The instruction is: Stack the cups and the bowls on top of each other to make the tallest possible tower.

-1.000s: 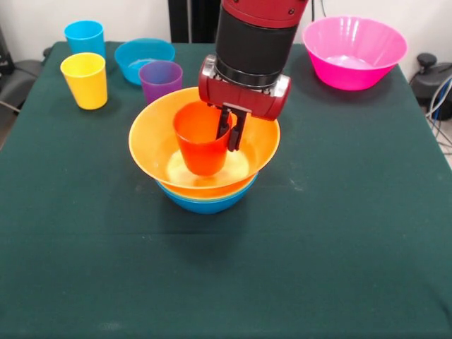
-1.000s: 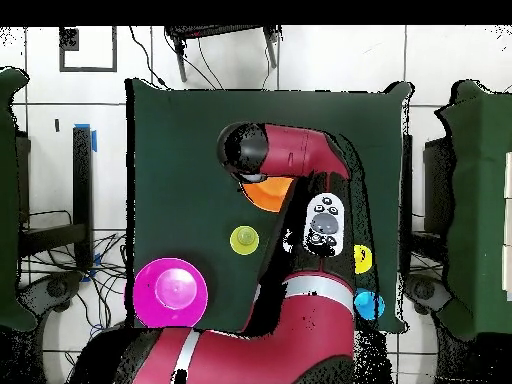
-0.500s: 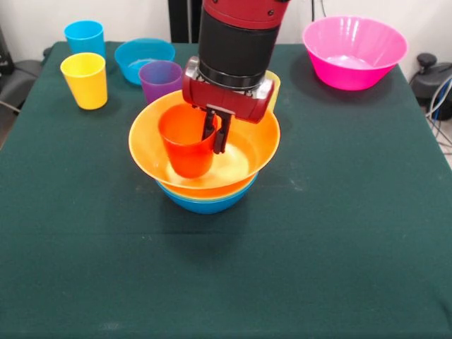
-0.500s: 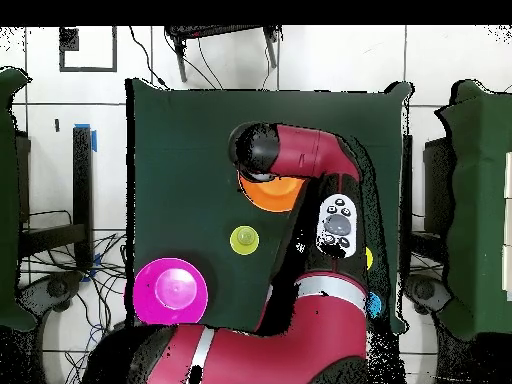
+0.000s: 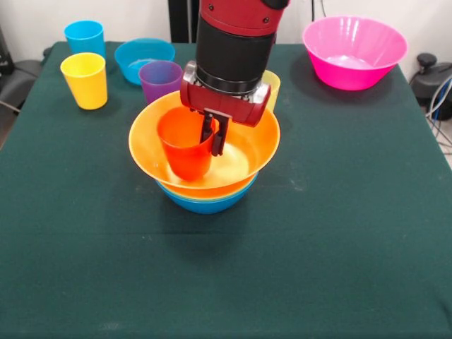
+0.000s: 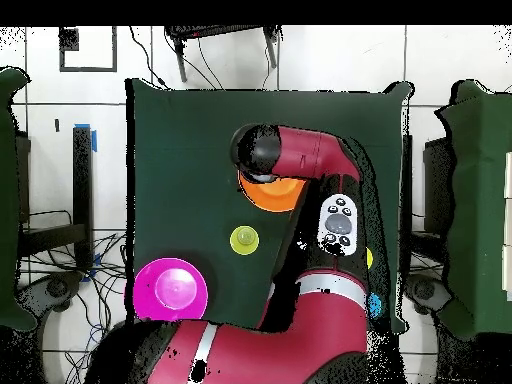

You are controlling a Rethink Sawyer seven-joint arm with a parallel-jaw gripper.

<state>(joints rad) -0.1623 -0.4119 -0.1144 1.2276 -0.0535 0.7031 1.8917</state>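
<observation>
The orange cup (image 5: 185, 146) stands upright inside the large orange-yellow bowl (image 5: 251, 152), which is nested on a blue bowl (image 5: 206, 204) at the centre of the frame, forming the tower. The hand (image 5: 215, 135) is closed on the cup's rim, one finger inside and one outside. At the upper left of the desk (image 5: 226, 268) sit a purple cup (image 5: 161, 80), yellow cup (image 5: 85, 80), blue cup (image 5: 84, 37) and a shallow blue bowl (image 5: 143, 56); a pink bowl (image 5: 354, 51) sits upper right.

From overhead, my arm (image 6: 300, 160) hides most of the orange-yellow bowl (image 6: 275, 193). In front, it covers much of the pale yellow-green cup (image 5: 272, 87); the blue bowl (image 5: 206, 203) shows only a sliver.
</observation>
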